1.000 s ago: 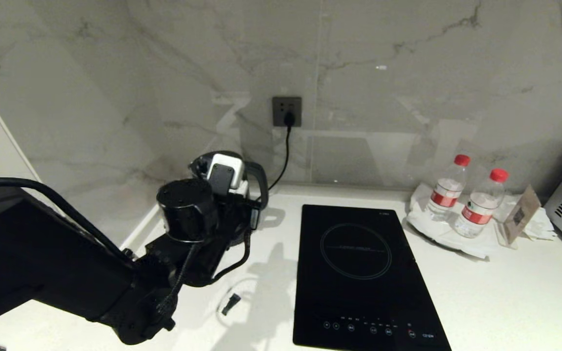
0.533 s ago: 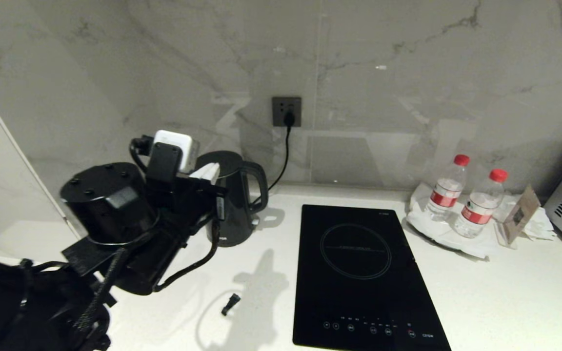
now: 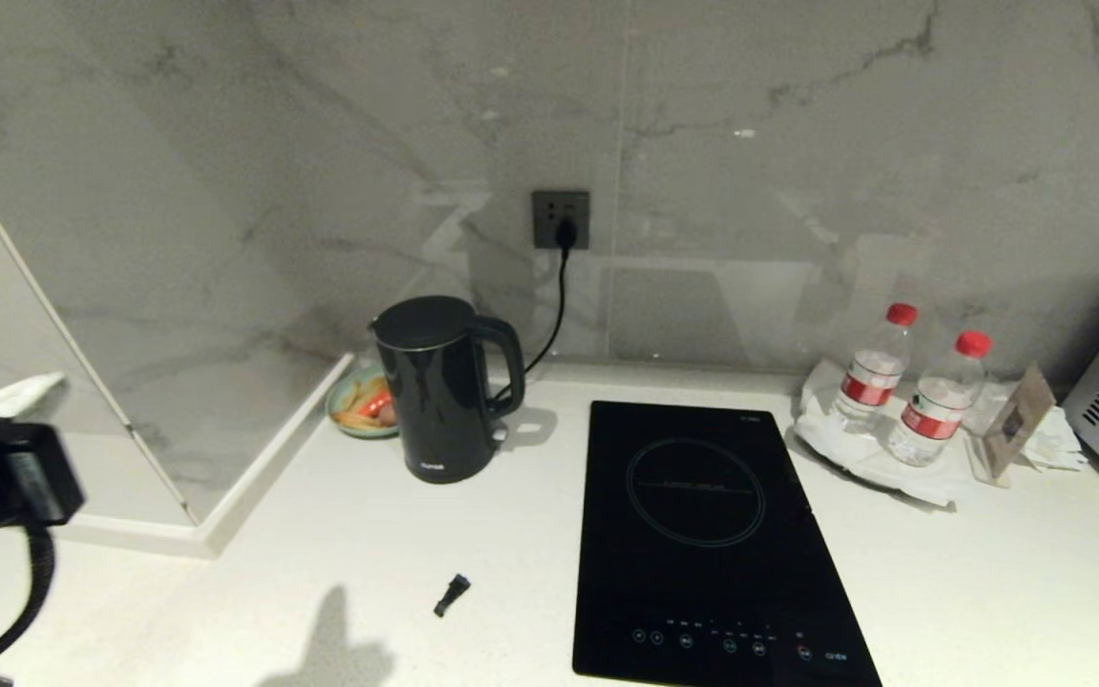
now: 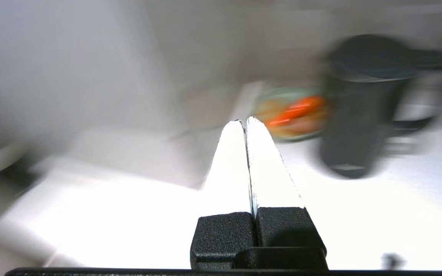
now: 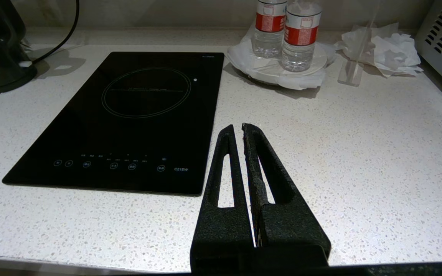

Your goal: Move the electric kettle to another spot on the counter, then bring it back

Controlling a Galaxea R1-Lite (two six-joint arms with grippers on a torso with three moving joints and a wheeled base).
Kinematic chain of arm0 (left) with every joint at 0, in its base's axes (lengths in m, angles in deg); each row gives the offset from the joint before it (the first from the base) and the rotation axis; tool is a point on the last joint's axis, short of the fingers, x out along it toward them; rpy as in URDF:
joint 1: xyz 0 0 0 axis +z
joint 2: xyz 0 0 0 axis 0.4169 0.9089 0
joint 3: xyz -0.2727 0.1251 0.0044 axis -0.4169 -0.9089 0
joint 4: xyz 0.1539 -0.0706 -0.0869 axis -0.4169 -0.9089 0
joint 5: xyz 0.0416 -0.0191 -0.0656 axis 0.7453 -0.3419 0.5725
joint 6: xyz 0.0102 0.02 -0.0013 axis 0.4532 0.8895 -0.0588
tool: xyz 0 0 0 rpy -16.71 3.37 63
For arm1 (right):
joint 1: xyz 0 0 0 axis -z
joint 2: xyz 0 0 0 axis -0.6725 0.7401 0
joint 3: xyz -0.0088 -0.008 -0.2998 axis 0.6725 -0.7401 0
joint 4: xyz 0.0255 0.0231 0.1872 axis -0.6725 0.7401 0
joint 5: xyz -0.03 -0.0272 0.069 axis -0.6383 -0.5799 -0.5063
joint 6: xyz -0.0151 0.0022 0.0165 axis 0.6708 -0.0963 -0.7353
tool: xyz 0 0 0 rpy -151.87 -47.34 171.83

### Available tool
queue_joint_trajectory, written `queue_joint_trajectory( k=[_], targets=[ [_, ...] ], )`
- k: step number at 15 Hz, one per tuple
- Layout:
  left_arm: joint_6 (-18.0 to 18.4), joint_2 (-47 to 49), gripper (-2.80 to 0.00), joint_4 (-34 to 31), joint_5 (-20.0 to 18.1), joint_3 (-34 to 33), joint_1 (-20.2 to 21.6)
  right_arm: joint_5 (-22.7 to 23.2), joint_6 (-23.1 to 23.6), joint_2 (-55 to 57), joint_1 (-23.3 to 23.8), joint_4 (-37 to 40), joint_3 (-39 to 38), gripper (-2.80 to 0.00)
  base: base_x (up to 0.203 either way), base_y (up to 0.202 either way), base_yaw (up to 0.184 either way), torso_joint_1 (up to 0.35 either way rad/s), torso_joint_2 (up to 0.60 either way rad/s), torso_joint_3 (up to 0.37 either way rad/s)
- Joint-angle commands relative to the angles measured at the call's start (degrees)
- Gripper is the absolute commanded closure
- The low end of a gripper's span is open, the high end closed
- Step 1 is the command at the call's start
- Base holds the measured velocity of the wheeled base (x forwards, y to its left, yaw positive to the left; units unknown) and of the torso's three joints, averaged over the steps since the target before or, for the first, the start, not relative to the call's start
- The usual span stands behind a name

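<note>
Standing upright, the electric kettle (image 3: 439,386) points its handle right.

Closed left claw (image 4: 246,123) well left of kettle (image 4: 359,111)

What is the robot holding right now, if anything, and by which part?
Nothing. The left gripper and the right gripper are both shut on nothing, and the kettle stands untouched on the counter.

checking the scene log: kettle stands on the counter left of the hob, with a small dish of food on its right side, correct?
Not quite. The kettle does stand on the counter left of the hob, but the dish of food sits on its left side, toward the corner, as the head view shows.
</note>
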Motion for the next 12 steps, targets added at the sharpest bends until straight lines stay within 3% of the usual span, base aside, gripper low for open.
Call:
queue_joint_trajectory(
  k=[1,4,6,8,10,12],
  targets=[
    [-0.12,-19.12,0.00,-11.54,0.75,-0.67,6.49,0.02,0.04,0.00,0.00,0.01,0.00,0.00,0.000,0.000,0.000,0.000,0.00,0.000],
    [-0.27,-31.81,0.00,-20.43,0.61,-1.38,10.73,0.02,0.39,0.00,0.00,0.01,0.00,0.00,0.000,0.000,0.000,0.000,0.00,0.000],
    [-0.68,-38.29,0.00,-23.73,-1.41,-2.97,15.64,0.11,0.57,0.00,0.00,0.01,0.00,0.00,0.000,0.000,0.000,0.000,0.00,0.000],
    [-2.62,-39.07,0.00,-24.00,0.75,-4.15,16.68,0.11,0.65,0.00,0.00,0.01,0.00,0.00,0.000,0.000,0.000,0.000,0.00,0.000],
    [-2.11,-39.97,0.00,-24.36,0.14,-3.64,19.17,0.11,0.65,0.00,0.00,0.01,0.00,0.00,0.000,0.000,0.000,0.000,0.00,0.000],
    [-1.41,-43.83,0.00,-24.43,-6.48,-7.05,21.52,0.11,0.65,0.00,0.00,0.01,0.00,0.00,0.000,0.000,0.000,0.000,0.00,0.000]
  ],
)
